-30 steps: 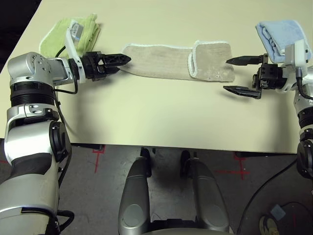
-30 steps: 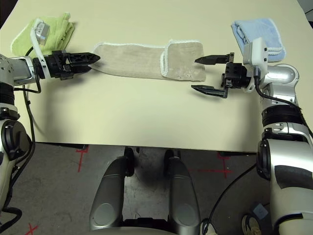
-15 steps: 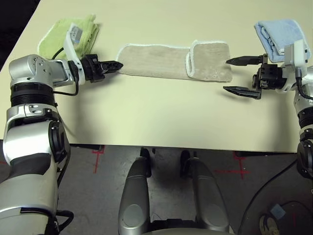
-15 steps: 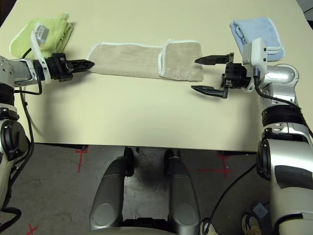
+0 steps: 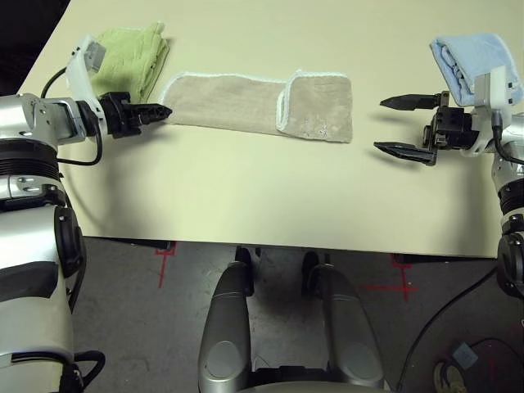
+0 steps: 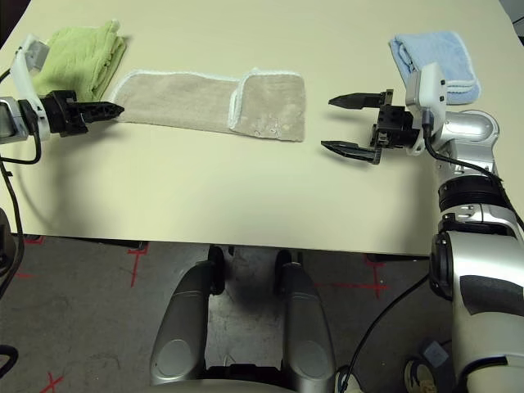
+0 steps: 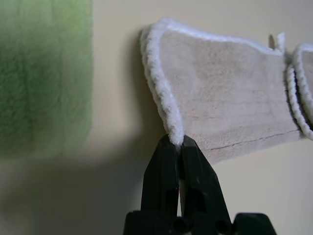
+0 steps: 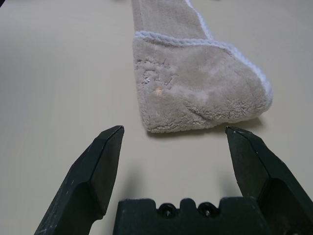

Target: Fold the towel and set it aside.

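Left wrist view: left hand (image 7: 177, 142) pinched tight on the beige terry towel's (image 5: 262, 105) white edging, one end folded; head view: right hand (image 5: 407, 125) gapes empty just beyond. Folding half-finished.

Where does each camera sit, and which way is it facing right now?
Head stereo pair: looks forward and down over the cream table, past both silver forearms.
Left wrist: looks along the shut left claw, pinching the white-edged end of the long beige terry towel, beside a lime-green folded towel.
Right wrist: looks between the open right claw toward the beige towel's folded end, clear of it.
All views share the beige towel.
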{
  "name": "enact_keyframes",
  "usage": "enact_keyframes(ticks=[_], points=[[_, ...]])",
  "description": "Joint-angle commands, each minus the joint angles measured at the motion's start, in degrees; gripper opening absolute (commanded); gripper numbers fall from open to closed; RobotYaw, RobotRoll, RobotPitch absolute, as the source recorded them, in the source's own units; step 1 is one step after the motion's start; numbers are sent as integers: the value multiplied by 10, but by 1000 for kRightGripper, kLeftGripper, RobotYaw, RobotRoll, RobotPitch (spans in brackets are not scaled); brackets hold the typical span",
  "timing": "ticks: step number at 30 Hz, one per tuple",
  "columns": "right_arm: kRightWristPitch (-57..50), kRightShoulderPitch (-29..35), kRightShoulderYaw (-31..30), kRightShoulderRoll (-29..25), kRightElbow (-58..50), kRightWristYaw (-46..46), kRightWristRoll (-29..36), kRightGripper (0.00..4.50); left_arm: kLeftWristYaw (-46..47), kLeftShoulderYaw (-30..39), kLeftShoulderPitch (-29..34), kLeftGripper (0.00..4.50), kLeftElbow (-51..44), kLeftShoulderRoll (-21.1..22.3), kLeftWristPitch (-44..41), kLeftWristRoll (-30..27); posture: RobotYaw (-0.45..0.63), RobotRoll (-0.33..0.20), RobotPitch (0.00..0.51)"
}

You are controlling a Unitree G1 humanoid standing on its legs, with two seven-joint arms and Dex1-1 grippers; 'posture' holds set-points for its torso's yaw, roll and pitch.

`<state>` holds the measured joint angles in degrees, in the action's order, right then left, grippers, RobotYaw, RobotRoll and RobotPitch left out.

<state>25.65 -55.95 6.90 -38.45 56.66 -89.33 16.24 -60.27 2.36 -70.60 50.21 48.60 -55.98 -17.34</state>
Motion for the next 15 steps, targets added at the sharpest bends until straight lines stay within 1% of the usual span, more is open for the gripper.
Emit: enact_keyframes(ticks=[1,5,7,11,15], points=[[-1,0,4,-5,12,1,-5,4500,-24,-10,-11,85,-15,7,-5,6,23,0,358],[-5,0,4,-4,14,5,-5,4500,-43,-11,-27,85,-30,2,-12,-1,22,0,356],[-20,1,5,-5,13,10,-2,4500,-65,-17,-40,85,-62,-2,-23,-12,23,0,357],[-34,7,8,-8,13,20,-2,4500,-82,-15,-72,85,-134,-30,-60,-45,26,0,356],[-18,5,9,-6,25,31,-7,4500,-88,-20,-82,85,-182,-51,-89,-68,28,0,354]])
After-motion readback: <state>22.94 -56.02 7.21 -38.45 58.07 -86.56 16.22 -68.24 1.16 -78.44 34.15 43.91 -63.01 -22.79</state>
